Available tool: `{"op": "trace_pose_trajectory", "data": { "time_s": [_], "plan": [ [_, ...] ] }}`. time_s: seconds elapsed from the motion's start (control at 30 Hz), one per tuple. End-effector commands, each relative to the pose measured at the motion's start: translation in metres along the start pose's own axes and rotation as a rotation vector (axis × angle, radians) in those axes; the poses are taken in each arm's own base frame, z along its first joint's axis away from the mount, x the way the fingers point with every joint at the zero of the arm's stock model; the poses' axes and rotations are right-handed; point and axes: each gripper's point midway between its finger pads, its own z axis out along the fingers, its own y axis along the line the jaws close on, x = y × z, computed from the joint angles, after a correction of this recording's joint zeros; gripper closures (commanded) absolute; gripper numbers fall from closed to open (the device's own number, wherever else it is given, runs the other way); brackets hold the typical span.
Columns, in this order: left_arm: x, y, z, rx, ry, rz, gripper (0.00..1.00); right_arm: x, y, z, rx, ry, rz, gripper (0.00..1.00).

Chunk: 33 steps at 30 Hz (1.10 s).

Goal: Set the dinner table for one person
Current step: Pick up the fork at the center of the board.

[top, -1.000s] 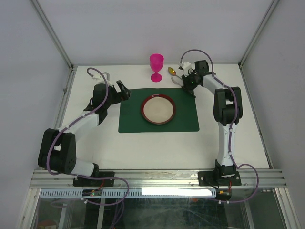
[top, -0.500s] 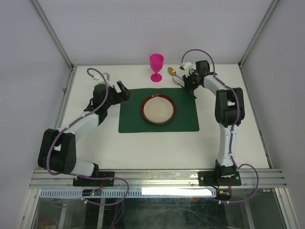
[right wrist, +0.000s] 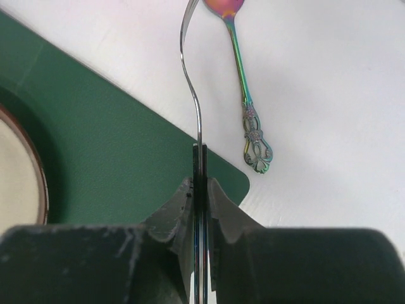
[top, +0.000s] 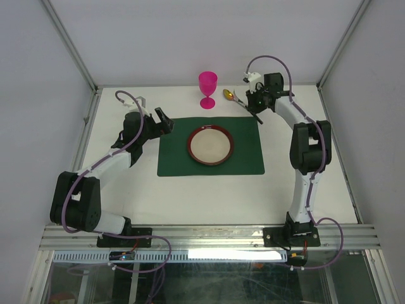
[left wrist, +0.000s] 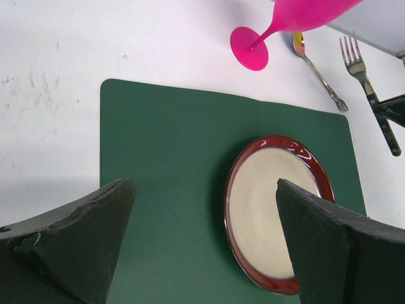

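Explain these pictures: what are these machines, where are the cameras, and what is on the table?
These are two robot arms bolted at the near edge of a white table. One picture looks down from above; the other two come from cameras on each wrist. On the table are a green placemat with a red-rimmed plate, a pink goblet and a spoon. The left end effector stands open and empty. The right end effector is shut on a fork, by its handle.

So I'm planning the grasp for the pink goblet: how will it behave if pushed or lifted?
The pink goblet probably tips easily: tall bowl on a thin stem over a small foot. It looks like translucent plastic, so likely light and not fragile. Its smooth surface may slip when grasped.
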Motion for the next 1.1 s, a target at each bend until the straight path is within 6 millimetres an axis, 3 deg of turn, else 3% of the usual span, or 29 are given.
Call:
{"op": "trace_pose_trajectory", "data": {
  "time_s": [0.0,0.17,0.63,0.8,1.07],
  "plan": [
    [-0.03,-0.012,-0.009,0.036,-0.095,0.0,0.01,-0.049,0.001,-0.038,0.051,-0.119,0.048,0.94],
    [-0.033,-0.013,-0.012,0.035,-0.107,0.003,0.01,-0.052,0.007,-0.048,0.057,-0.125,0.115,1.0],
    [-0.042,-0.013,-0.02,0.02,-0.132,0.02,0.01,-0.05,0.046,-0.088,0.103,-0.135,0.113,1.0],
    [-0.046,-0.014,-0.023,0.021,-0.143,0.02,0.01,-0.045,0.068,-0.102,0.075,-0.138,0.123,1.0],
    [-0.051,-0.013,-0.03,0.004,-0.163,0.023,0.01,-0.041,0.119,-0.117,-0.002,-0.14,0.13,1.0]
  ]
}}
